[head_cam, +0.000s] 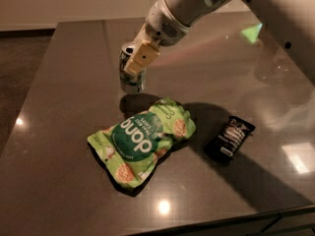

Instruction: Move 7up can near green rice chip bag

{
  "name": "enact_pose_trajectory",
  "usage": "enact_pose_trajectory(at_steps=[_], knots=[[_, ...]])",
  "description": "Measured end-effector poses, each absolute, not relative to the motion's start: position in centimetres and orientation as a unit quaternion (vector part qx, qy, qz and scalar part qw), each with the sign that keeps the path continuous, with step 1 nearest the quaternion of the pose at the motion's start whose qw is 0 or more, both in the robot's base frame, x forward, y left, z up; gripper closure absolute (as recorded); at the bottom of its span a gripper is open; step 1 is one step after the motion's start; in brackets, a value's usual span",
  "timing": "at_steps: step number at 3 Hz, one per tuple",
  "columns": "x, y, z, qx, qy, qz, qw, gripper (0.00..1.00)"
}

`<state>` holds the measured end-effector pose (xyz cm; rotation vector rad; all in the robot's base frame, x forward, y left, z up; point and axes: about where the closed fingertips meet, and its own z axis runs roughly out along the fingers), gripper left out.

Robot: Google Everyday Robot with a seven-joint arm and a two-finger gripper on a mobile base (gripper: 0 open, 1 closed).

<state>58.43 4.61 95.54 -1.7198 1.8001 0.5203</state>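
The 7up can (pixel 131 78), silver and green, is upright left of centre on the dark table, just behind the green rice chip bag (pixel 141 138). The bag lies flat and crinkled near the table's middle. My gripper (pixel 136 62) comes down from the upper right, and its tan fingers (pixel 141 58) are shut on the can's upper part. The can sits at or just above the table top; its reflection shows under it. A small gap separates the can from the bag's top edge.
A black snack bar wrapper (pixel 230 137) lies flat to the right of the bag. The table's front edge (pixel 206 221) runs along the bottom, and its left edge (pixel 29 87) is well to the left of the can. My arm (pixel 275 14) crosses the upper right.
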Motion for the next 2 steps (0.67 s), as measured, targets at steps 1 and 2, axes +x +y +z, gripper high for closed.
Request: enact_pose_trajectory(at_steps=[1,2], knots=[[58.09,4.64,94.14,-0.65,0.679,0.189,0.283,1.0],[57.69,4.35,93.16,-0.653,0.682,0.183,0.274,0.86]])
